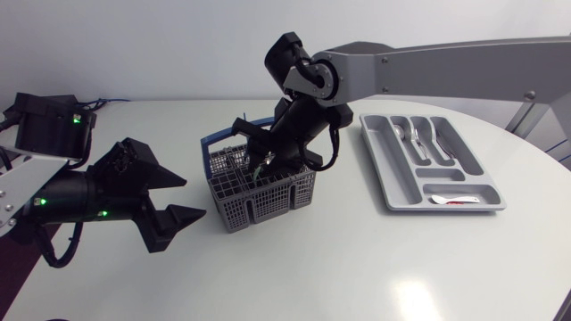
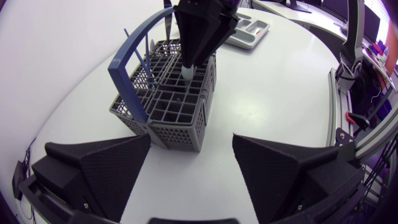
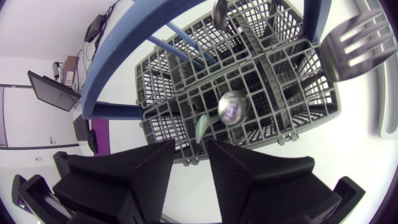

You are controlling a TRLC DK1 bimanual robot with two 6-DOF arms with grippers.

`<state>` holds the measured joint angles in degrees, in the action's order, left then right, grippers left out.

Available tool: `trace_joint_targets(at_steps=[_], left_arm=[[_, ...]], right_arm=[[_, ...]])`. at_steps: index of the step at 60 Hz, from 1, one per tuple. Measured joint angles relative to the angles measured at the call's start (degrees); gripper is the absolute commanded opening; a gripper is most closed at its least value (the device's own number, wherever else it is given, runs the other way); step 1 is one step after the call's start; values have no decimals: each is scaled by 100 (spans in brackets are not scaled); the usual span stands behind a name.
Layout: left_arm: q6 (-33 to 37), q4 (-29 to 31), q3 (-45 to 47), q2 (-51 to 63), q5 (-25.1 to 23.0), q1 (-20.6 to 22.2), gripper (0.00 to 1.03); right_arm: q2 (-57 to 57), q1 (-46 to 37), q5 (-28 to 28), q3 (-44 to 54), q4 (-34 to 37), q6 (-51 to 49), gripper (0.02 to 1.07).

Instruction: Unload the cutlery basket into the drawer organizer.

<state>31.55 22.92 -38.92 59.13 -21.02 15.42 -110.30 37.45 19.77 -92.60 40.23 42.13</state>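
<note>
**Cutlery basket** [image 1: 268, 203] — grey plastic grid with a blue handle [image 2: 134, 40], centre of the overhead view, upright on the white table [image 1: 357, 267]. Contents as seen from the right wrist: spoon [image 3: 233, 107] bowl-up in a cell just ahead of the fingers; fork [image 3: 357, 43] tines-up at a far corner; more pieces beyond, too cropped to name.

**Right claw** [image 2: 188, 63] — entering from the upper right of the overhead view, sunk into the basket beside the blue arch. Narrow, partly open and empty, with a pale handle [image 3: 200, 127] just ahead of the fingertips.

**Left claw** [image 1: 193, 198] — lower left of the overhead view, spread wide, holding nothing, near the basket's left wall but apart from it.

**Organizer** [image 1: 382, 174] — right side of the overhead view, well apart from the basket. Steel cutlery [image 1: 419, 138] in the long slots, a white spoon [image 1: 444, 198] in the short cross slot at the near end.

**Step in hand, by judgement** — closing in on one piece to grasp it.
- Once it is gripped, lift straight up along the cell, not at a slant, to avoid snagging the grid.
- Keep clear of the blue arch and the neighbouring spoon.
- Hold the squeeze firm, since a slim handle may pivot.
- Watch for the basket rising with the piece.
- Carry high across to a matching slot.
</note>
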Motion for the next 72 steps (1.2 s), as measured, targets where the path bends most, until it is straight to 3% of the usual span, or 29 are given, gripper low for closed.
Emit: trace_joint_targets(at_steps=[72], left_arm=[[0,-144,133,157,-103,0,96]], right_arm=[[-94,42,-203,267,-472,162,14]])
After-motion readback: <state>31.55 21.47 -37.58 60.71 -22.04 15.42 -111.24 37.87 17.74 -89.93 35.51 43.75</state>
